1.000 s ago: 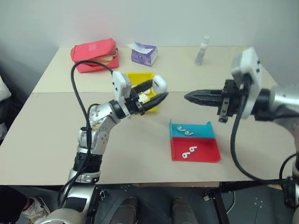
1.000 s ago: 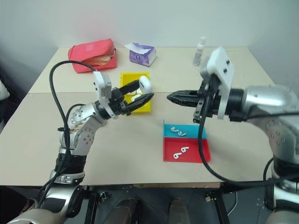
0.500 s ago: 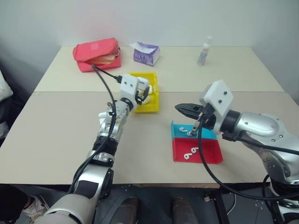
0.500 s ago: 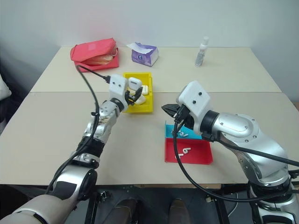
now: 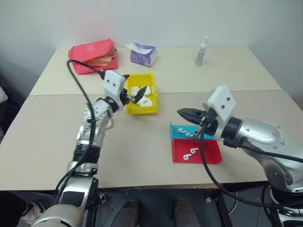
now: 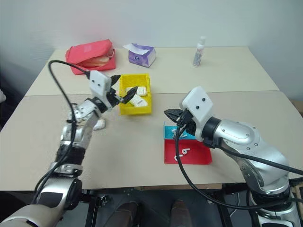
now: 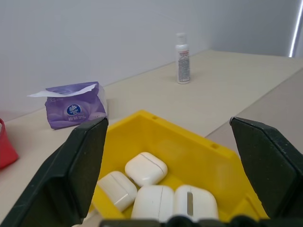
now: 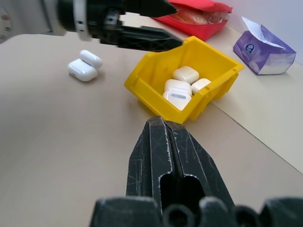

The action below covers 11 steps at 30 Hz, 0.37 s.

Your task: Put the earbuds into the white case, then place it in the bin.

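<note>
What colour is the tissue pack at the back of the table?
Purple with a white top flap; the tissue pack shows best in the left wrist view.

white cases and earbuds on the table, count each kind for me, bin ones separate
white cases in the yellow bin: 4
loose white cases on the table: 1
earbuds: 4
total: 9

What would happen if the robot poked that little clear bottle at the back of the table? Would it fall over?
Probably yes. The bottle stands upright and is tall and thin with a narrow base, so a poke near its cap would likely tip it. It looks like small clear plastic, so it is likely light and would slide or roll on the smooth table.
</note>
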Motion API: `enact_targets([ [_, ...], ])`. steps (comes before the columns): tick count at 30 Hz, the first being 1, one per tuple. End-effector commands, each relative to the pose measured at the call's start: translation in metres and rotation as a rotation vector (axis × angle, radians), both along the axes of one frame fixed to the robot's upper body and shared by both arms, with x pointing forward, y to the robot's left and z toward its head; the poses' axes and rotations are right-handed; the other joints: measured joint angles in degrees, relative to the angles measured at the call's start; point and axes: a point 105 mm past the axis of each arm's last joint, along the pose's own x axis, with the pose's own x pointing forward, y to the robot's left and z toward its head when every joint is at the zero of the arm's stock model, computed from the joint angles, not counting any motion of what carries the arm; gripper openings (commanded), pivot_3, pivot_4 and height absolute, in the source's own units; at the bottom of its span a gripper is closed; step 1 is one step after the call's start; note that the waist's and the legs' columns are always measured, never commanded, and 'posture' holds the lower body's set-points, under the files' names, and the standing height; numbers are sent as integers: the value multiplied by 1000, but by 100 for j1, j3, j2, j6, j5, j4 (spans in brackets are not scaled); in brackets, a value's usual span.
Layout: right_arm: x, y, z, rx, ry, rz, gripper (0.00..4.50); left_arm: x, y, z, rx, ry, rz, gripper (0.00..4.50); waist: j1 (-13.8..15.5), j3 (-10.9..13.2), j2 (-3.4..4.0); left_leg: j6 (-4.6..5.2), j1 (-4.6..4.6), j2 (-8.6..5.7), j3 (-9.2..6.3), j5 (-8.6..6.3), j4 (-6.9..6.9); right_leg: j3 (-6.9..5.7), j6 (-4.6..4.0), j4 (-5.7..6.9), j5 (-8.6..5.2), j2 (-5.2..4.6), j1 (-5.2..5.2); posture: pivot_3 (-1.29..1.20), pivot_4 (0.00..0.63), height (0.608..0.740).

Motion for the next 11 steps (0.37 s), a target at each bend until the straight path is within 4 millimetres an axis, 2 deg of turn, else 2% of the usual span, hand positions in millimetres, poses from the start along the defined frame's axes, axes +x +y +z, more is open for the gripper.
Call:
enact_targets([
  [1, -9, -8, 8, 45, -62, -6, 0, -41, 10, 25, 25, -39, -168, 4467, -1, 0, 0, 0, 3, 2, -3, 0, 0, 0, 0, 3, 0, 1, 1, 0, 150, 740],
  [6, -21, -23, -8, 28, -31, 6, 0, -89, 28, 28, 117, 16, -322, 4467, 32, 0, 2, 1, 10, 3, -3, 0, -3, 0, 0, -1, 0, 3, 8, 0, 150, 740],
  [11, -25, -42, -28, -80, 0, -11, 0, -126, 36, 30, 174, 79, -428, 4467, 36, 0, 2, 21, 41, 7, 4, -13, -10, 1, -1, -6, -1, 3, 27, 0, 150, 740],
])
